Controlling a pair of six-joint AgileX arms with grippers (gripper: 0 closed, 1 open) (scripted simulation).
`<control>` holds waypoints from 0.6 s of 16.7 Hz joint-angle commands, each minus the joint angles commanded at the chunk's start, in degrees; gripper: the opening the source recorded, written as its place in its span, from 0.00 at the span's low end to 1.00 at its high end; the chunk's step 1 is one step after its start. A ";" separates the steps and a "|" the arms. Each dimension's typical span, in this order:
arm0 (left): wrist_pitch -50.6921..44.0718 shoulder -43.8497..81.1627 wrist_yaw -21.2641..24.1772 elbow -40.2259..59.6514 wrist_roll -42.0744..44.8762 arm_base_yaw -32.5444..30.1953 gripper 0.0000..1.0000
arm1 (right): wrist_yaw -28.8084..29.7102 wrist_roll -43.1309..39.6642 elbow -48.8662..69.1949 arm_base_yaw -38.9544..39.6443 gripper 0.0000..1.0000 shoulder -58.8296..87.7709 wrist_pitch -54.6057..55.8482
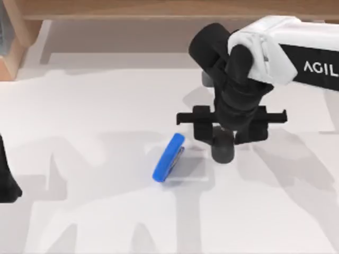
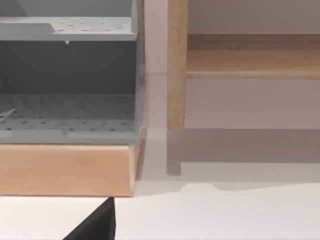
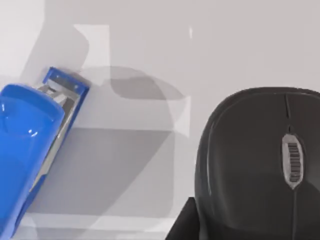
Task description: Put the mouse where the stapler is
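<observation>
The blue stapler [image 1: 169,157] lies slanted on the white table [image 1: 95,211] near its middle. Just to its right the dark mouse [image 1: 223,150] sits under my right gripper [image 1: 225,138], which is shut on it. In the right wrist view the mouse [image 3: 260,165] is close up with its scroll wheel showing. One dark finger [image 3: 181,224] lies against its side, and the stapler [image 3: 30,150] is a short gap away. Whether the mouse touches the table I cannot tell. My left arm [image 1: 5,180] is parked at the table's left edge.
A wooden rail [image 1: 159,8] runs along the back, and a wooden frame [image 1: 13,47] stands at the back left. The left wrist view faces a grey perforated rack [image 2: 67,107] on a wooden base [image 2: 65,170] and a wooden post [image 2: 176,65].
</observation>
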 joint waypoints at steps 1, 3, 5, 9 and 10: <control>0.00 0.00 0.00 0.00 0.00 0.00 1.00 | 0.01 -0.01 0.01 0.01 0.00 0.01 0.20; 0.00 0.00 0.00 0.00 0.00 0.00 1.00 | 0.02 -0.01 -0.07 0.03 0.00 0.15 0.56; 0.00 0.00 0.00 0.00 0.00 0.00 1.00 | 0.02 -0.01 -0.31 0.06 0.00 0.49 0.84; 0.00 0.00 0.00 0.00 0.00 0.00 1.00 | -0.04 -0.01 -1.52 0.10 0.00 1.89 1.06; 0.00 0.00 0.00 0.00 0.00 0.00 1.00 | -0.07 -0.01 -1.99 0.11 0.00 2.40 1.03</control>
